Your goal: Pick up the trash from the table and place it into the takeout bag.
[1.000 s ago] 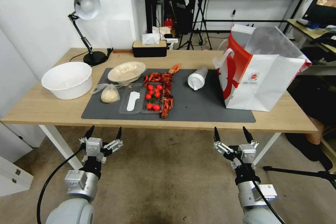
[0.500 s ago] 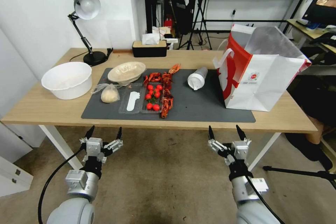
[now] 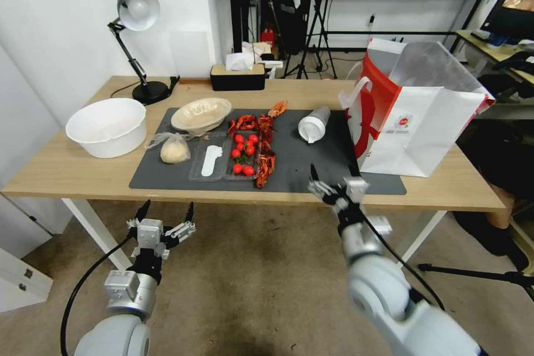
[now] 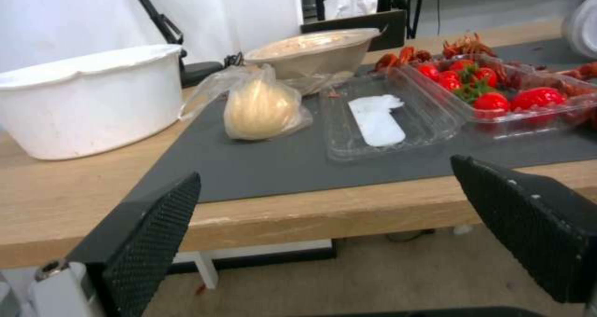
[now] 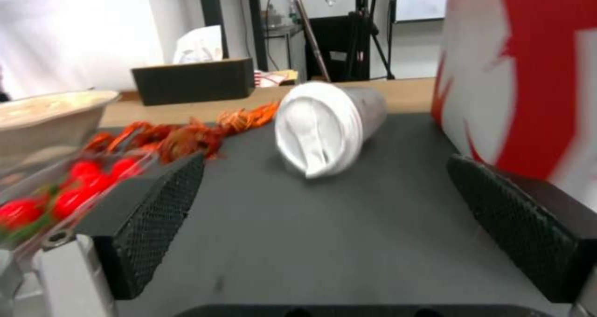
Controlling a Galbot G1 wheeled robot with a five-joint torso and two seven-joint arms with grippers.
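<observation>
- The right tool (image 3: pixel 332 173) reaches over the near edge of the bench (image 3: pixel 72 169), above the dark grey mat (image 3: pixel 317 169), its fingers spread apart and holding nothing.
- Seen from the right wrist, a clear plastic cup (image 5: pixel 329 126) with a white lid lies on its side on the mat straight ahead of that tool, lid end toward the camera, apart from both fingers.
- The takeout bag (image 3: pixel 414 122) stands upright and open at the right end of the mat, just beside the cup and near the right tool.
- The left tool (image 3: pixel 165 212) is held in front of the bench's front edge, released, with nothing between its fingers.
- In the left wrist view, a clear bag with a pale lump (image 4: pixel 261 109) rests on the mat, touching the beige shallow bowl (image 4: pixel 311 51) behind it.
- Next to the lump lies an open clear tray (image 4: pixel 389 116); one half holds a white piece, the other holds cherry tomatoes (image 4: pixel 491 100).
- Red crayfish shells (image 3: pixel 265 144) are strewn along the tray's right side.
- A large white tub (image 3: pixel 107 127) sits on the bare wood left of the mat, with a desk lamp (image 3: pixel 135 39) behind it.
</observation>
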